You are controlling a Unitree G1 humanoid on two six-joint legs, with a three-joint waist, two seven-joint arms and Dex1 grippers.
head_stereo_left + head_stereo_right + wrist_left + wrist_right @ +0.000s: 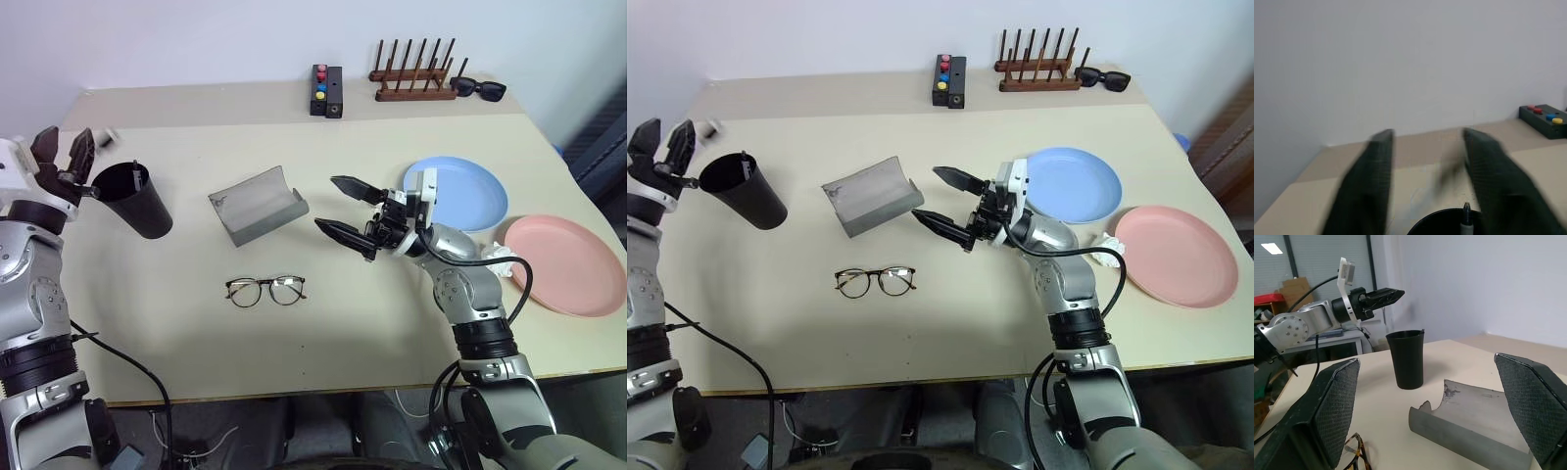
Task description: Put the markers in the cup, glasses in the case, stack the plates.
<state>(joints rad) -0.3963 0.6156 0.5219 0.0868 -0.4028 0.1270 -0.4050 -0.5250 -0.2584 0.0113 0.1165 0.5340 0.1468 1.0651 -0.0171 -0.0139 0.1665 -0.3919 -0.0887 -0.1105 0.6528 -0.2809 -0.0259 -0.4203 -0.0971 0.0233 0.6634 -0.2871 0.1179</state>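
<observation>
**Operator:** Hovering my left gripper [71, 157] over the cup [135, 201] at the left edge of the frame, fingers apart and empty. A marker [1466, 218] stands inside the cup, tip just above the rim.

**Observer:** And the right one?

**Operator:** My right gripper [343, 208] sits mid-frame, fingers spread wide, holding nothing, aimed toward the case [259, 204], which lies open on the surface [343, 323]. The glasses [265, 290] rest just below it in the frame, I judge for an easy lift. The blue plate [470, 191] and pink plate [573, 262] lie side by side at right, unstacked.
</observation>
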